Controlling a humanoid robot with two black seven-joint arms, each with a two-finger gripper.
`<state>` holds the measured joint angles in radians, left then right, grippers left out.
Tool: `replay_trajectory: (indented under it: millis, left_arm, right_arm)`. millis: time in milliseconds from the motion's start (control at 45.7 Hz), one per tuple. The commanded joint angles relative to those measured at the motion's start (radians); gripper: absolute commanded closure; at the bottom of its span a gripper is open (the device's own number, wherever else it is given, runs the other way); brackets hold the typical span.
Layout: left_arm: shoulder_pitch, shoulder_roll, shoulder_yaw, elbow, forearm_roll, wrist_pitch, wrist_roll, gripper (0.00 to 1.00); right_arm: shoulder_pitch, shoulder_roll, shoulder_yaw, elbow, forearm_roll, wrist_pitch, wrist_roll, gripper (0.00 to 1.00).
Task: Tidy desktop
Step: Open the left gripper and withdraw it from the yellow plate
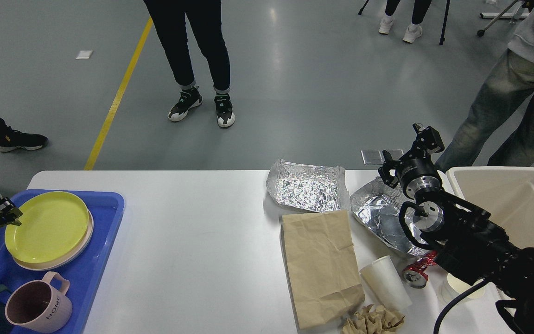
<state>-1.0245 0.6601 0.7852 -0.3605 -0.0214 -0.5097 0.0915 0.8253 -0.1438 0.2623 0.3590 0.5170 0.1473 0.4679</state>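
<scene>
Bench point(193, 241): rigid, fixed; grasp light, crushable foil point(308, 188) by edge. Right gripper point(410, 155) fingers apart, empty; left gripper point(3, 214) unclear.

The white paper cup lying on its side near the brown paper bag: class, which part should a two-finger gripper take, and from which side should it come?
Probably the middle of the white paper cup, from above, fingers closing across its width. It lies tipped on the desktop, so the rim cannot be pinched from the top, and the brown paper bag crowds one side. Squeeze lightly; thin paper walls likely crush.
</scene>
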Motion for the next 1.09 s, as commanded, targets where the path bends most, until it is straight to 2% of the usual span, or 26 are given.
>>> replay_trajectory:
  millis: [0,263,394,438,613,745,832,985,1051,1073]
  left_arm:
    - [0.011,0.001,-0.086,0.002,-0.002,0.031,-0.003,0.09]
    - [0.014,0.021,-0.213,0.006,-0.005,0.151,-0.001,0.06]
    - [0.001,0.036,-0.231,0.018,-0.014,0.162,-0.009,0.04]
    - [0.003,0.042,-0.270,0.022,-0.017,0.163,-0.027,0.04]
    - [0.004,0.047,-0.523,0.026,-0.029,0.163,-0.153,0.04]
    - [0.017,0.046,-0.685,0.041,-0.031,0.163,-0.294,0.04]
    - [0.075,0.036,-0.817,0.043,-0.031,0.163,-0.395,0.04]
    - [0.173,-0.025,-1.168,0.043,-0.029,0.162,-0.550,0.04]
    - [0.217,-0.062,-1.337,0.043,-0.029,0.160,-0.590,0.04]
    - [0.230,-0.072,-1.389,0.043,-0.029,0.155,-0.589,0.04]
  right_arm:
    - [0.000,0.001,0.000,0.000,0.000,0.000,0.000,0.00]
    - [0.000,0.000,0.000,0.000,0.000,0.000,0.000,0.00]
    - [0.000,0.001,0.000,0.000,0.000,0.000,0.000,0.00]
    - [0.000,0.001,0.000,0.000,0.000,0.000,0.000,0.00]
    - [0.000,0.001,0.000,0.000,0.000,0.000,0.000,0.00]
    - [0.000,0.001,0.000,0.000,0.000,0.000,0.000,0.00]
    - [0.000,0.000,0.000,0.000,0.000,0.000,-0.002,0.00]
    - [0.000,0.001,0.000,0.000,0.000,0.000,0.000,0.00]
    - [0.000,0.001,0.000,0.000,0.000,0.000,0.000,0.00]
    - [0.000,0.000,0.000,0.000,0.000,0.000,0.000,0.00]
